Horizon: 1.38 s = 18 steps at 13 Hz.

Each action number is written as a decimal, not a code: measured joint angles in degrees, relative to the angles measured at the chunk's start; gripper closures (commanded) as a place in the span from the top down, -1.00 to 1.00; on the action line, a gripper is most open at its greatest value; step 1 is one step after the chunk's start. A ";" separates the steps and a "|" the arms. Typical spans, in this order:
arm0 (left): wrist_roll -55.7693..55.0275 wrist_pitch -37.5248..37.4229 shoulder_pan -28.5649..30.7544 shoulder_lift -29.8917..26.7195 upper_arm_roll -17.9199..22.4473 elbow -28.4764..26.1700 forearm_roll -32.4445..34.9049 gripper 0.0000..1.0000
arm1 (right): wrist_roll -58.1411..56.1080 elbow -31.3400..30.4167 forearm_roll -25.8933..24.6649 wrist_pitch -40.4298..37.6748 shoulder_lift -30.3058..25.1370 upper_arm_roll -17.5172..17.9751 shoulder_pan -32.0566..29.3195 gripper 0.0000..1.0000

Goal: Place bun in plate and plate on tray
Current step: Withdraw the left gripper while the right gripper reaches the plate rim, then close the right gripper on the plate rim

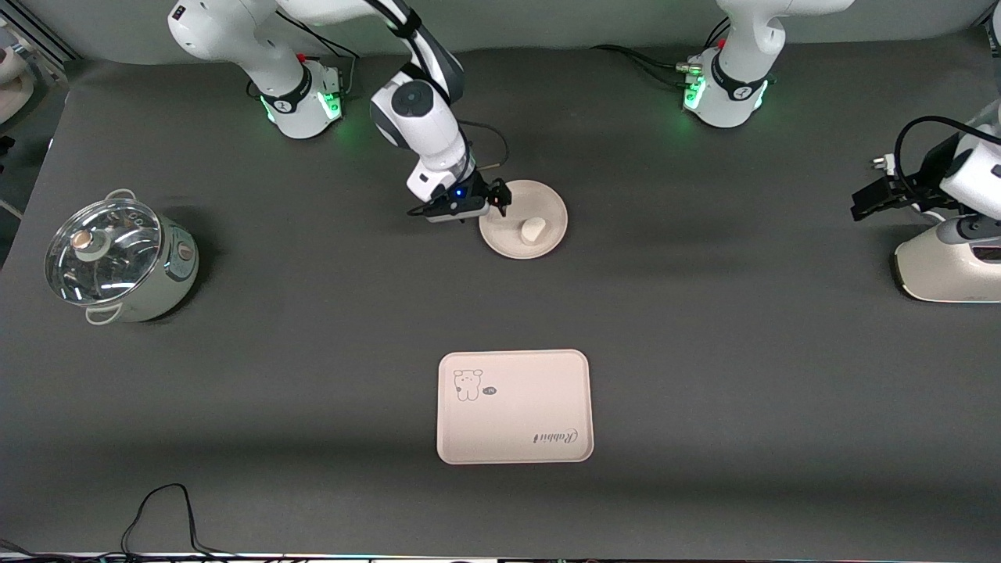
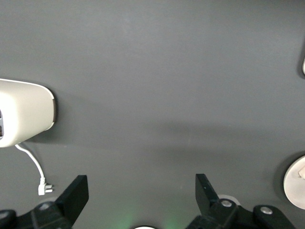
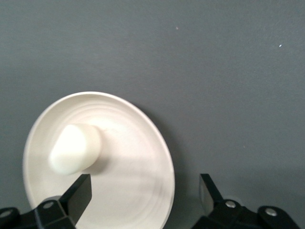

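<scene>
Your worktop (image 1: pixel 704 328) is covered in a dark grey mat; on it the plate (image 1: pixel 547 205) sits near the middle, between the two arm bases and the tray (image 1: pixel 514 407), which lies nearer to the front camera and well apart from it; the bun (image 1: pixel 534 230) already rests in the plate, slightly toward its camera-side rim. Your right hand (image 1: pixel 500 202) hangs low over the plate's edge at the right arm's side; its fingers (image 3: pixel 78 193) stand spread wide and hold nothing, one of them over the plate just beside the bun, the other over bare mat. Your left hand (image 1: pixel 864 205) waits out at the left arm's end of the worktop, fingers (image 2: pixel 76 195) likewise apart and empty, above a cream appliance (image 1: pixel 950 270) with a white cord and plug. A glass-lidded pot (image 1: pixel 117 258) stands at the right arm's end; a black cable (image 1: pixel 160 512) loops along the near edge.
</scene>
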 measured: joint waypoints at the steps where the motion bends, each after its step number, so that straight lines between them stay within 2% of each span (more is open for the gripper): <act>1: -0.12 0.00 0.39 -0.04 -0.90 0.02 0.00 1.00 | 0.00 0.01 0.00 1.85 1.61 0.00 0.00 1.00; 5: 0.01 -0.13 2.22 -0.04 -2.20 0.00 0.00 1.00 | 0.00 0.04 0.06 5.45 5.06 0.01 0.26 0.98; 6: 0.01 -0.13 2.22 -0.04 -2.25 0.01 0.00 1.00 | 0.03 0.05 0.10 5.62 5.31 0.01 0.46 0.79; 8: 0.01 -0.23 2.22 -0.01 -2.50 0.00 0.00 1.00 | 0.10 0.10 0.12 5.63 5.35 0.01 0.62 -0.05; 12: 0.01 -1.63 2.35 0.04 -2.61 -0.01 0.00 1.00 | 0.13 0.29 0.16 5.63 5.31 0.01 0.61 -1.00; 18: 0.01 -1.80 2.78 0.04 -2.61 0.01 0.00 1.00 | 0.24 0.48 0.21 5.95 4.80 0.02 0.61 -1.00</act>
